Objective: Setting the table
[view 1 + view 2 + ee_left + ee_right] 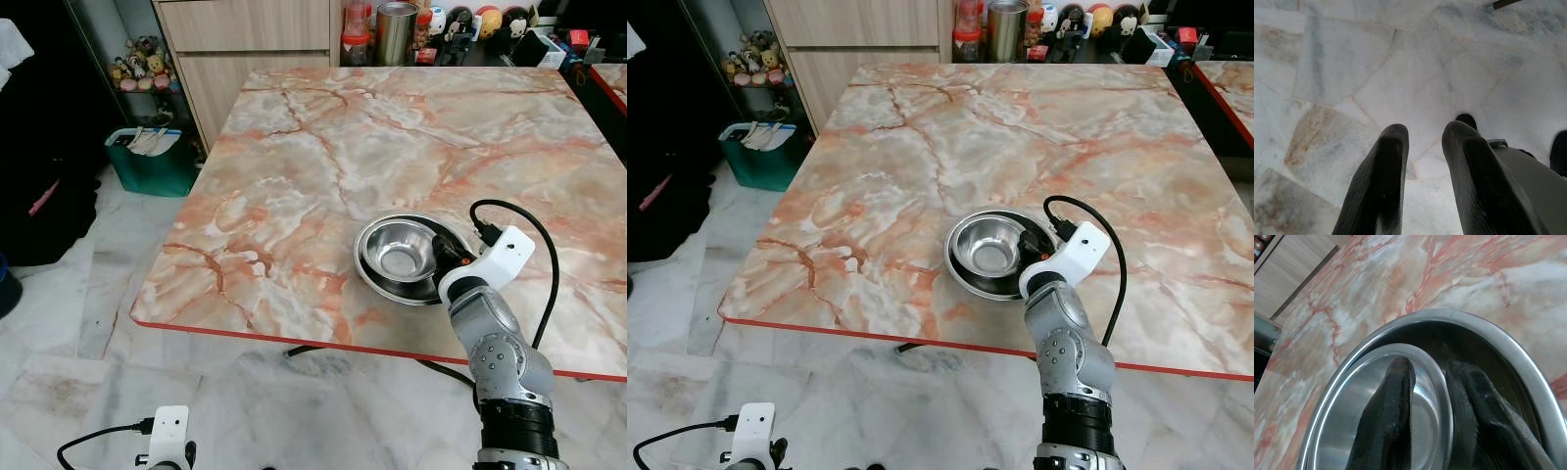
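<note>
Right pincer (1427,416) open around small bowl (400,247) rim inside plate (392,286).

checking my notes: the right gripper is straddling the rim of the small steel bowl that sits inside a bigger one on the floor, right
Not quite. The two nested bowls sit on the marble table, not the floor, as the left eye view shows. The rest holds: the right gripper straddles the rim of the small steel bowl inside the bigger bowl.
</note>
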